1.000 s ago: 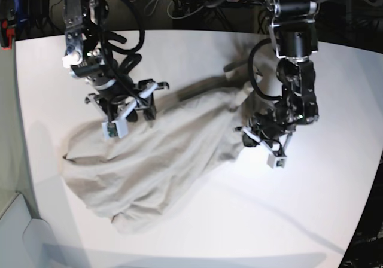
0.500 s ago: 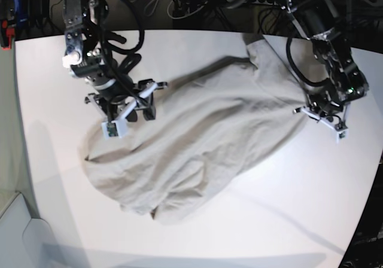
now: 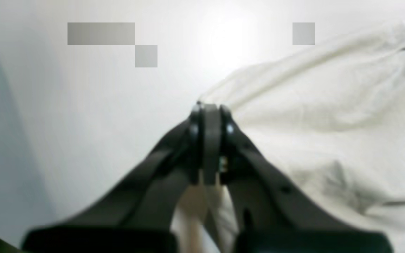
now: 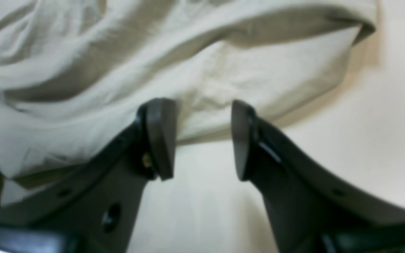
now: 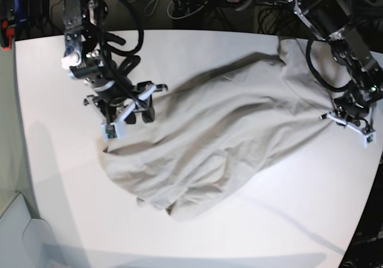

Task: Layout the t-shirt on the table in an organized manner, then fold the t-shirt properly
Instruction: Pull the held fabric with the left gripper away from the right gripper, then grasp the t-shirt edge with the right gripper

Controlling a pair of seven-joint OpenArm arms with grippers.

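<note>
Lying crumpled across the middle of the table (image 5: 54, 208), the t-shirt (image 5: 215, 130) runs on a slant from a bunched, rumpled end toward the near side up to a stretched corner at the far right of the base view. It is spread partway but not flat: long ridges cross it and one end is doubled over on itself.

That stretched corner sits in the left claw (image 3: 209, 116), whose fingers are pressed together on a thin edge of the cloth at the shirt's outer border, low over the bare table. The right claw (image 4: 202, 137) hangs part open well above the opposite hem, with cloth behind its fingers and nothing between them.

I judge this to be the laying-out step, with folding not yet begun. Next, the right claw would need to come down and pinch the hem in front of it, so both arms can pull apart and flatten the wrinkles.
</note>
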